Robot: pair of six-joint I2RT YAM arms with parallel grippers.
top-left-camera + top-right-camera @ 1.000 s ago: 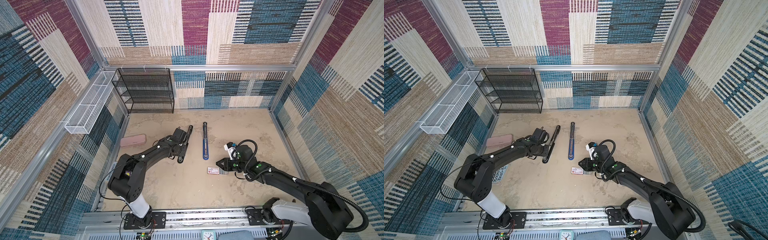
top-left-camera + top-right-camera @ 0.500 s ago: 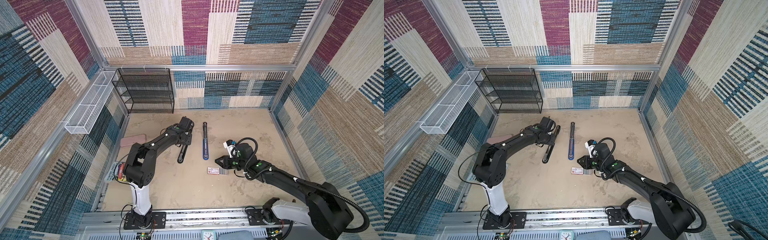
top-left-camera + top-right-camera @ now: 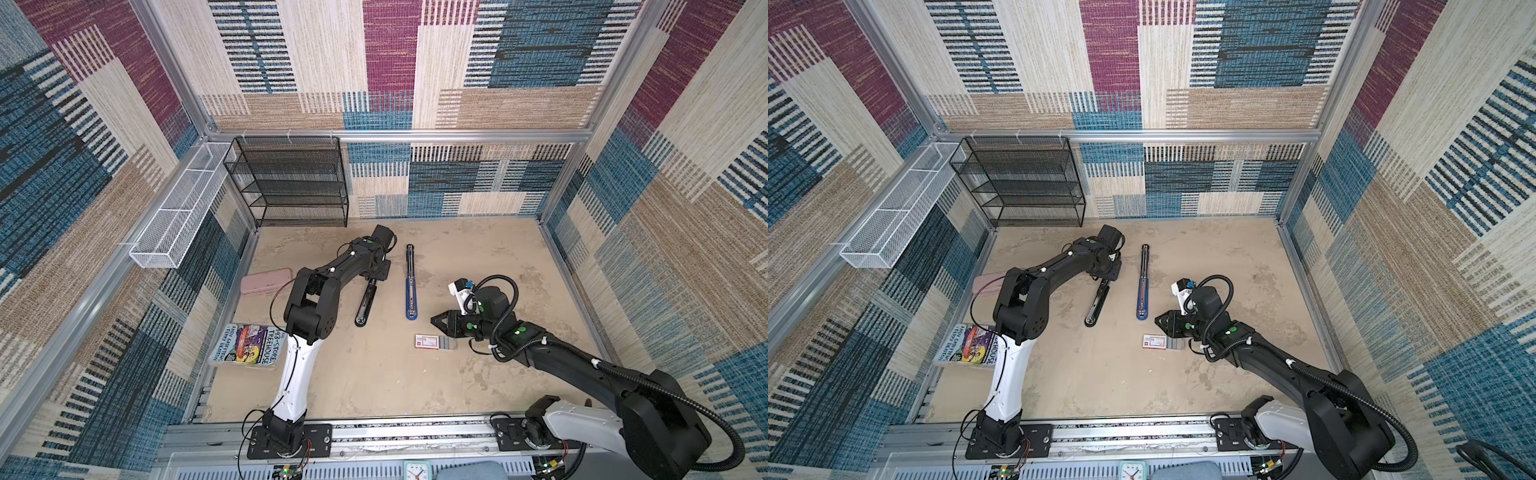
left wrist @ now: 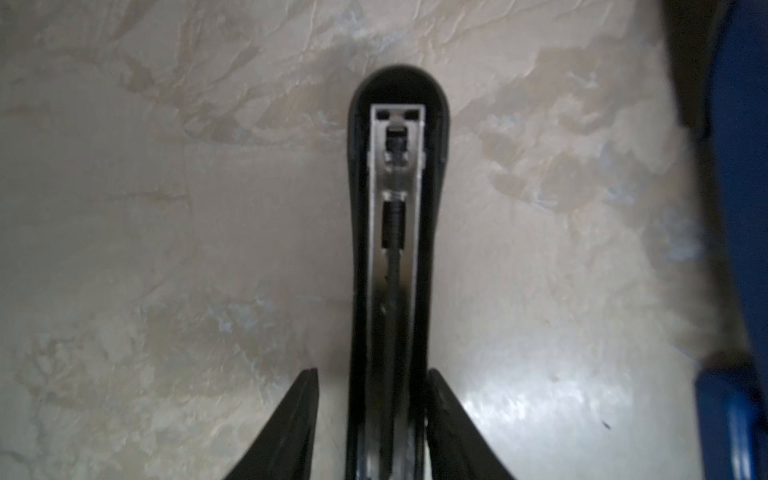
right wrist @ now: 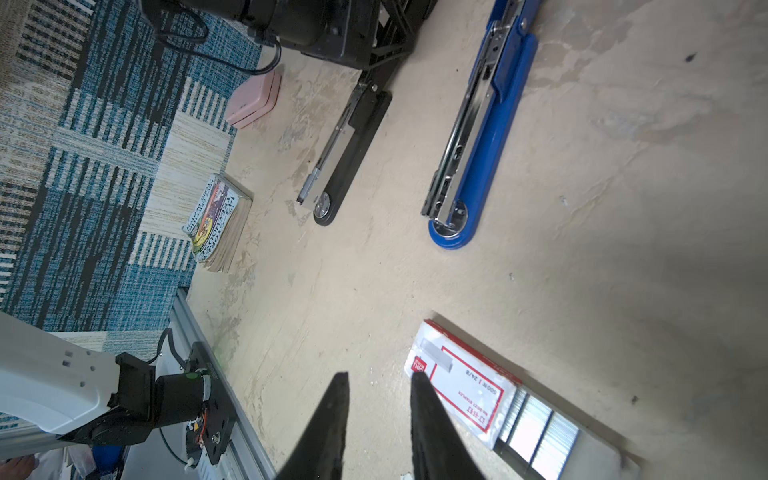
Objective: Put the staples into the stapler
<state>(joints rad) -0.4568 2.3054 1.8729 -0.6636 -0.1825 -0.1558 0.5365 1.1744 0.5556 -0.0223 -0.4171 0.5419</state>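
Staples (image 5: 536,432) just beside R gripper (image 5: 380,376), outside its jaws

Left arm (image 3: 309,301): the elbow is lowered forward and swung in toward the middle; a second ago it stood higher and further left.
Left gripper (image 3: 376,272): from beside the far end of the black stapler (image 3: 365,305) it is now over it, hiding that half.
Book (image 3: 247,345): mostly covered by the arm before, its whole cover now shows.
Right gripper (image 3: 434,321): sits slightly further back from the staples box (image 3: 427,341).
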